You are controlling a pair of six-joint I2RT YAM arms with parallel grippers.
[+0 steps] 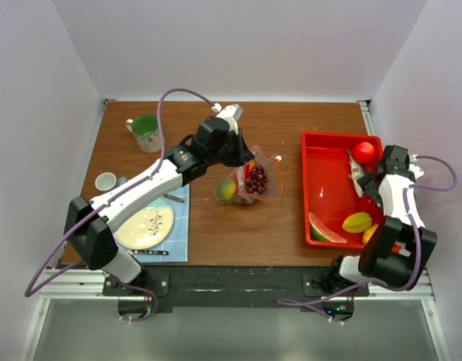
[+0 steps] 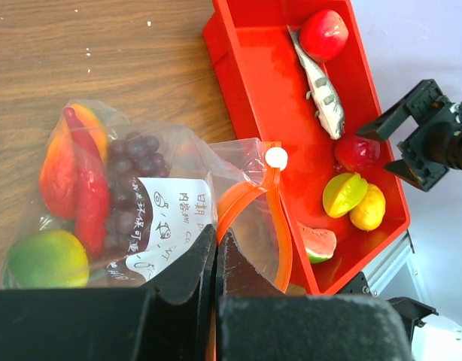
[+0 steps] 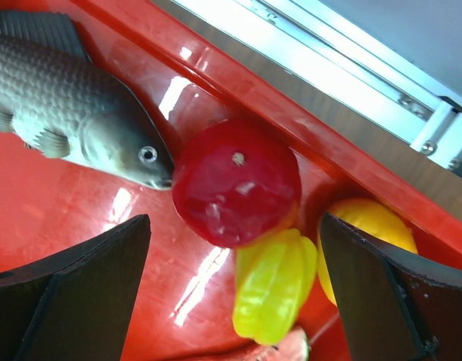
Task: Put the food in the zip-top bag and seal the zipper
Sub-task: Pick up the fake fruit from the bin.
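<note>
- Wooden surface [image 1: 216,233] is seen holding the zip-top bag [image 2: 156,210] near its middle, grapes [image 2: 129,177] and a green fruit [image 2: 47,259] already inside.
- Left end effector [image 2: 216,244] is clamped tight on the bag's rim by the zipper [image 2: 250,195], mouth gaping.
- Right end effector [image 3: 235,226] is spread wide over the red apple [image 3: 235,184] in the red tray [image 1: 329,188], fish [image 3: 65,113] right beside it.

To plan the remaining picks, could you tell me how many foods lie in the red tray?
6: a red fruit at the far end, the fish beside it, a dark red fruit, a starfruit, a yellow fruit, and a watermelon wedge nearest. None seems hidden.
</note>
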